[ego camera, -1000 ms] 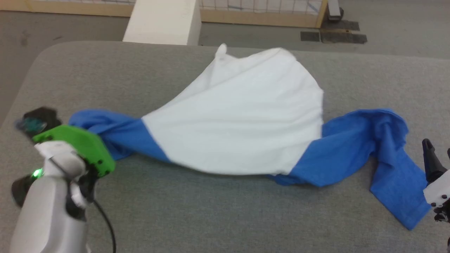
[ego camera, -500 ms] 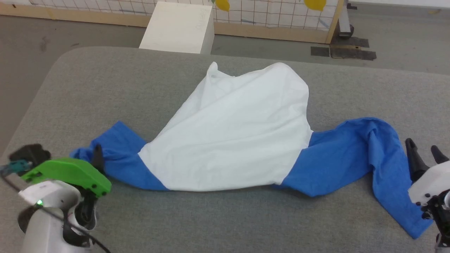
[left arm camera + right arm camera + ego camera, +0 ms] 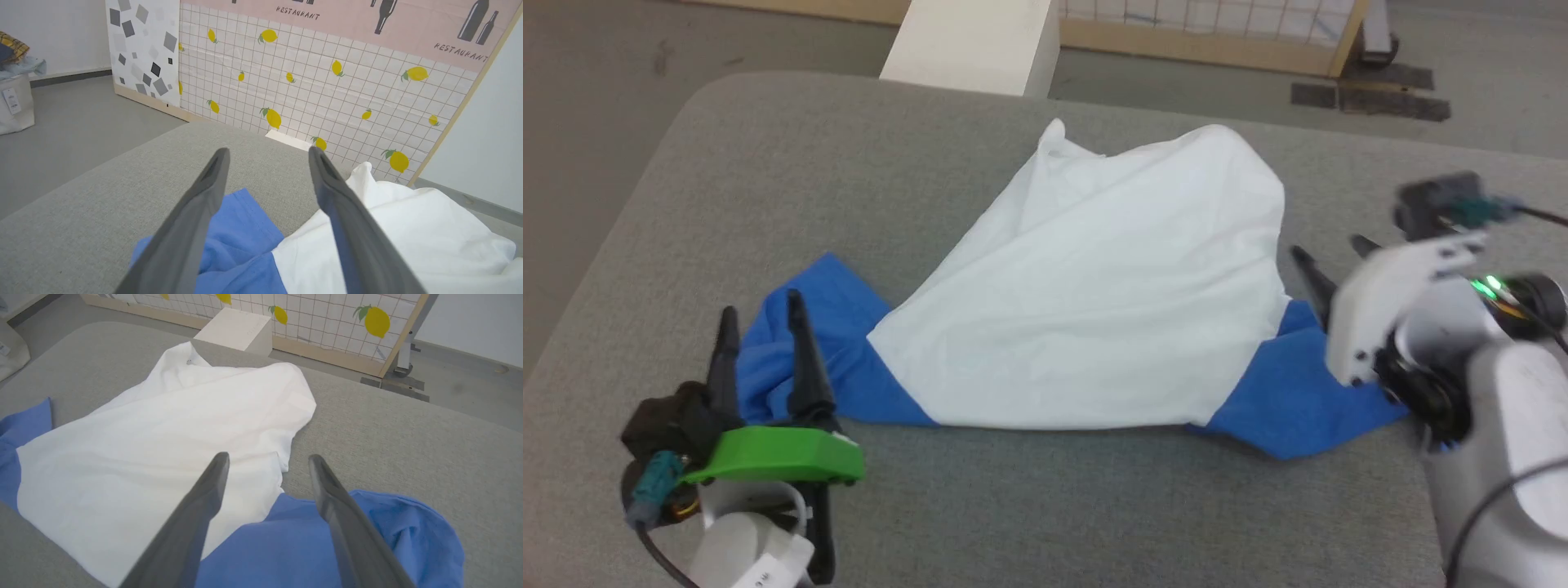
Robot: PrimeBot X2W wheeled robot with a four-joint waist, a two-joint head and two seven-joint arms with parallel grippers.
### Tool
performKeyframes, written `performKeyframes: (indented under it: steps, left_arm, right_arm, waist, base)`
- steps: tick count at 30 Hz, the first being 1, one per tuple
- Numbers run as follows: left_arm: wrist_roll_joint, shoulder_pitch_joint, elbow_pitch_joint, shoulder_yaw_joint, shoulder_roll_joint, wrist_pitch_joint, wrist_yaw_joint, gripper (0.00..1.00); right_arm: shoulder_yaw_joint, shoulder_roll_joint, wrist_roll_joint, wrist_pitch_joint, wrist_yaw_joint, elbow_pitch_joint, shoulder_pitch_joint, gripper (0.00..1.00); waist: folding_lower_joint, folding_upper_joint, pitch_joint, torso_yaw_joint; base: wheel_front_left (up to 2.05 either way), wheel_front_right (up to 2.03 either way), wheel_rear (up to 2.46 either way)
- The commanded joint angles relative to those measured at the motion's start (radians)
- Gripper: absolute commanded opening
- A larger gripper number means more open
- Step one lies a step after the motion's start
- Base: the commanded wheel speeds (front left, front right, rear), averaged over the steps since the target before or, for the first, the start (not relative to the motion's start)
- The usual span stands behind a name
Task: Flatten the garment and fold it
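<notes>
The garment [image 3: 1094, 302] lies rumpled on the grey padded table [image 3: 768, 163], its white body peaked toward the far side and a blue sleeve spread out to each side. My left gripper [image 3: 760, 310] stands open over the left blue sleeve [image 3: 849, 367], holding nothing; its wrist view shows the open left gripper [image 3: 268, 151] above the sleeve [image 3: 241, 228]. My right gripper [image 3: 1327, 247] hangs open above the right blue sleeve [image 3: 1282, 400], whose outer part my arm hides. In the right wrist view the right gripper [image 3: 268, 456] sits over the seam between the white body [image 3: 163, 449] and blue cloth [image 3: 286, 547].
A white box [image 3: 972, 41] stands on the floor past the table's far edge. Behind it runs a lemon-patterned partition [image 3: 327, 81] with a wooden base. A pale bag [image 3: 14, 102] stands on the floor to the far left. Bare table surface surrounds the shirt.
My left gripper has opened, let go of the left sleeve and drawn back toward me. The right arm has swung in from the table's right edge over the right sleeve. The head camera has shifted.
</notes>
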Motion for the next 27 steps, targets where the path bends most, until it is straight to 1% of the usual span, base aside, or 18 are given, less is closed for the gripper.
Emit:
performKeyframes:
  steps: [1, 4, 7, 11, 13, 18, 21, 24, 25, 26, 27]
  left_arm:
    - [0.016, 0.005, 0.002, -0.008, -0.013, -0.01, -0.006, 1.0]
    - [0.018, -0.007, 0.007, -0.03, -0.037, -0.017, -0.013, 1.0]
    - [0.008, -0.03, 0.005, -0.059, -0.058, -0.02, -0.024, 1.0]
    - [0.008, -0.06, -0.008, -0.091, -0.071, -0.021, -0.034, 1.0]
    - [0.012, -0.07, -0.017, -0.102, -0.075, -0.021, -0.035, 1.0]
    - [0.031, -0.081, -0.038, -0.122, -0.078, -0.021, -0.025, 1.0]
    - [0.024, -0.081, -0.05, -0.137, -0.078, -0.021, -0.015, 1.0]
    - [0.017, -0.082, -0.057, -0.149, -0.078, -0.021, -0.006, 1.0]
    - [0.012, -0.083, -0.059, -0.152, -0.078, -0.021, -0.003, 1.0]
    - [0.008, -0.083, -0.059, -0.155, -0.078, -0.021, -0.001, 1.0]
    - [0.005, -0.084, -0.06, -0.159, -0.078, -0.021, 0.001, 1.0]
  right_arm:
    - [0.049, -0.016, -0.013, 0.017, -0.001, 0.032, -0.055, 1.0]
    - [0.145, -0.04, -0.034, 0.049, -0.001, 0.12, -0.154, 1.0]
    - [0.211, -0.059, -0.061, 0.078, -0.001, 0.227, -0.25, 1.0]
    - [0.303, -0.092, -0.092, 0.109, -0.001, 0.35, -0.343, 1.0]
    - [0.345, -0.108, -0.093, 0.106, -0.001, 0.401, -0.379, 1.0]
    - [0.456, -0.141, -0.088, 0.111, -0.001, 0.496, -0.409, 1.0]
    - [0.531, -0.158, -0.049, 0.144, -0.001, 0.536, -0.408, 1.0]
    - [0.575, -0.18, -0.002, 0.18, -0.001, 0.553, -0.416, 1.0]
    - [0.58, -0.187, 0.018, 0.188, -0.001, 0.553, -0.423, 0.44]
    - [0.58, -0.193, 0.031, 0.188, -0.001, 0.551, -0.43, 0.0]
    - [0.581, -0.203, 0.043, 0.19, -0.001, 0.55, -0.44, 0.0]
  waist:
    - [0.0, 0.0, 0.045, 0.039]
    - [0.0, 0.0, 0.083, 0.074]
    - [0.0, 0.0, 0.131, 0.122]
    - [0.0, 0.0, 0.185, 0.178]
    - [0.0, 0.0, 0.206, 0.199]
    - [0.0, 0.0, 0.232, 0.227]
    - [0.0, 0.0, 0.239, 0.233]
    - [0.0, 0.0, 0.245, 0.236]
    - [0.0, 0.0, 0.248, 0.237]
    - [0.0, 0.0, 0.25, 0.238]
    - [0.0, 0.0, 0.252, 0.239]
  base:
    - [0.0, 0.0, 0.0]
    - [0.0, 0.0, 0.0]
    - [0.0, 0.0, 0.0]
    - [0.0, 0.0, 0.0]
    - [0.0, 0.0, 0.0]
    - [0.0, 0.0, 0.0]
    - [0.0, 0.0, 0.0]
    - [0.0, 0.0, 0.0]
    - [0.0, 0.0, 0.0]
    - [0.0, 0.0, 0.0]
    - [0.0, 0.0, 0.0]
